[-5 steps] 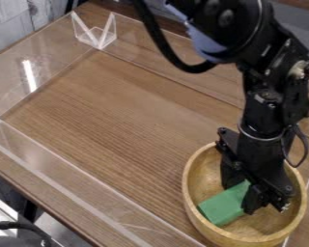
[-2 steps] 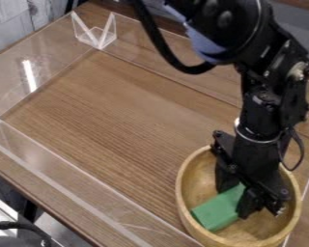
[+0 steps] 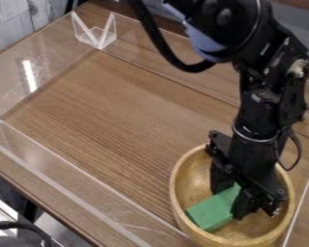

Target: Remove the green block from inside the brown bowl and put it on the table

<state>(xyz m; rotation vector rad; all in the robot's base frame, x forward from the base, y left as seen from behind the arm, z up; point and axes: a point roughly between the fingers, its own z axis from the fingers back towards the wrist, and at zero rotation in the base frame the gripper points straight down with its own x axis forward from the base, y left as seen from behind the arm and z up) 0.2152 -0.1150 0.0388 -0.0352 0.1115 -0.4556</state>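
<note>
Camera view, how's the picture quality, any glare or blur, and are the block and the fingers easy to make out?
In the camera view, soft overall and low resolution; white glare streaks on the clear acrylic walls at upper left; the green block stands out brightly inside the brown bowl; the black fingers merge with the dark arm, so their edges are hard to separate; the bowl's lower edge is cropped by the frame.

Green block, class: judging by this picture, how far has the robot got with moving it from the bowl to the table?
Done: the end effector has reached down into the brown bowl and shut on the green block. In hand: the block sits gripped inside the bowl, not yet clear of its rim. Left: lifting it out, carrying it to the bare table and releasing it.
</note>
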